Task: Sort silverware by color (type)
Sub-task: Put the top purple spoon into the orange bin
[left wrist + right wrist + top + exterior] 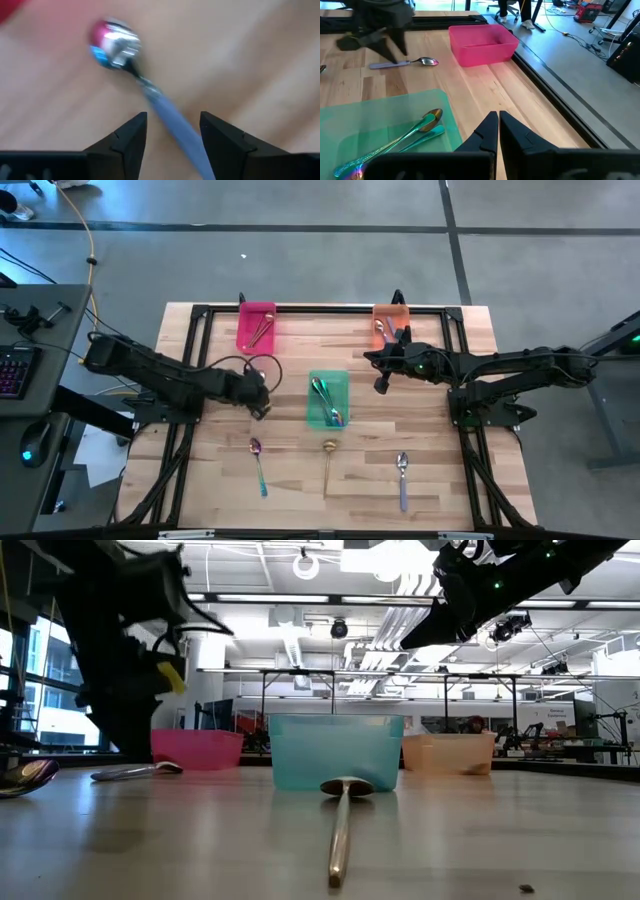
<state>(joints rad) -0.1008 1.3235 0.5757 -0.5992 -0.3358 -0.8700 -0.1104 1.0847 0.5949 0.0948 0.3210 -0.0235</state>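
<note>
The left hand [262, 406] is down low on the worktop [440, 480], just left of the green bin [327, 399], fingers spread apart with a purple-handled spoon [150, 90] lying between them; nothing is pinched, the handle just runs through the gap and the bowl points away toward the pink bin [256, 326]. The right hand [381, 383] hangs up in the air between the orange bin [392, 327] and the green one, and its fingers are pressed together with nothing in them. No readable writing or labels anywhere on the bins or spoons that I can spot. On to the containers: the pink bin at the back left has a gold/copper spoon [262, 330] in it, the orange bin at the back right has at least one spoon [380, 332] inside, though I can't tell the colour well, and the green bin in the middle holds the iridescent teal-handled spoons [395, 142], two of them side by side as far as the right wrist view goes. Still loose along the front of the worktop are three more: a teal-handled spoon [259, 464] on the left, a gold spoon [328, 463] in the middle straight in front of the green bin, and a purple-handled one [403, 478] to the right.
</note>
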